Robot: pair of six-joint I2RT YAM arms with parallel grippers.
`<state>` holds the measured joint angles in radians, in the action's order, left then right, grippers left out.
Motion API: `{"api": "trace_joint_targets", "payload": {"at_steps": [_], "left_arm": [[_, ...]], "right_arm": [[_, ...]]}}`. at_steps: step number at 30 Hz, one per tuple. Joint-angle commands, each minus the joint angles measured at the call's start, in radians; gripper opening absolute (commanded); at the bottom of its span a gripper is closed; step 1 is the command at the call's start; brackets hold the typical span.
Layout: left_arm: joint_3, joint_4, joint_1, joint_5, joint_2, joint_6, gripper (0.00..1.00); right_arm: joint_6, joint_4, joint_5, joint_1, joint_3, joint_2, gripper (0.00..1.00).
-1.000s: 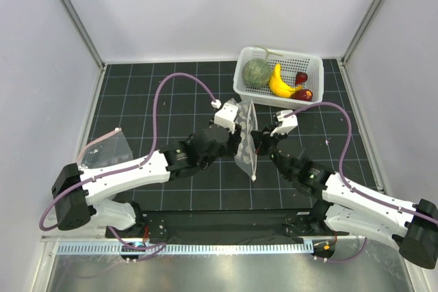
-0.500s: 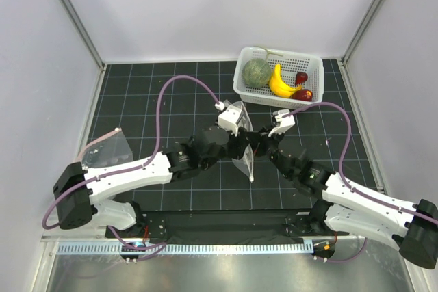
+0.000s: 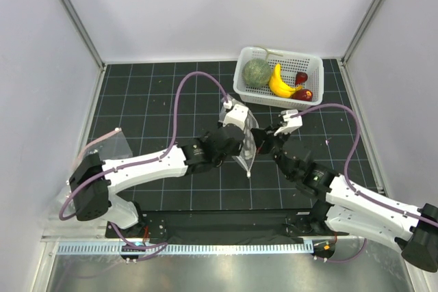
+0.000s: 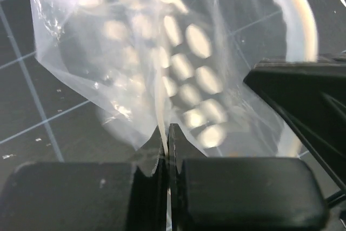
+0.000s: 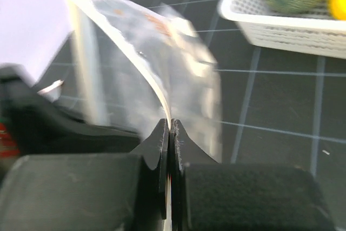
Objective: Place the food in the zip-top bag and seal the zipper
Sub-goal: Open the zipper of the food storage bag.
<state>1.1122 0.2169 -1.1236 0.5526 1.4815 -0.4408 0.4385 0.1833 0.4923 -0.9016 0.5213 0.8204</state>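
- The left gripper [image 4: 168,140] is seen shut tight on a thin fold of the soft, clear, crinkly plastic zip-top bag [image 3: 248,155]. The bag is held up over the black gridded table [image 3: 150,100], near the middle.
- The right gripper [image 5: 169,127] is shut on the bag too, just beside the left one.
- Which pale edge is the zipper cannot be told for sure.
- The step in hand is judged to be opening the bag's mouth. The two sides should be pulled apart slowly and evenly, so that the thin plastic is not torn or let slip.
- The mouth should be turned up and made wide, because the melon is big.
- At the back, just right of the middle, the grey-green netted melon [image 3: 256,72], the yellow banana [image 3: 279,82] and the small dark-red round fruits [image 3: 302,94] are seen lying in the white perforated plastic basket [image 3: 274,51]. No food is seen inside the bag.
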Motion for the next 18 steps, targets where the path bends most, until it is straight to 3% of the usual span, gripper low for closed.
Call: {"api": "trace_joint_targets", "payload": {"at_steps": [1,5,8,13,18], "left_arm": [[0.136,0.166,0.002,0.043,-0.033,-0.002,0.0],[0.25,0.422,0.001,0.095,-0.015,-0.001,0.0],[0.31,0.563,0.001,0.211,0.025,-0.002,0.0],[0.377,0.688,0.002,0.302,0.08,-0.029,0.0],[0.383,0.722,0.002,0.314,0.088,-0.036,0.0]], "right_arm": [[0.058,-0.054,0.231,-0.003,0.031,0.038,0.01],[0.068,-0.105,0.259,-0.003,0.089,0.144,0.01],[0.077,-0.117,0.259,0.013,0.112,0.21,0.01],[0.117,-0.152,0.203,0.09,0.143,0.319,0.01],[0.193,-0.202,-0.044,0.314,0.166,0.43,0.01]]}}
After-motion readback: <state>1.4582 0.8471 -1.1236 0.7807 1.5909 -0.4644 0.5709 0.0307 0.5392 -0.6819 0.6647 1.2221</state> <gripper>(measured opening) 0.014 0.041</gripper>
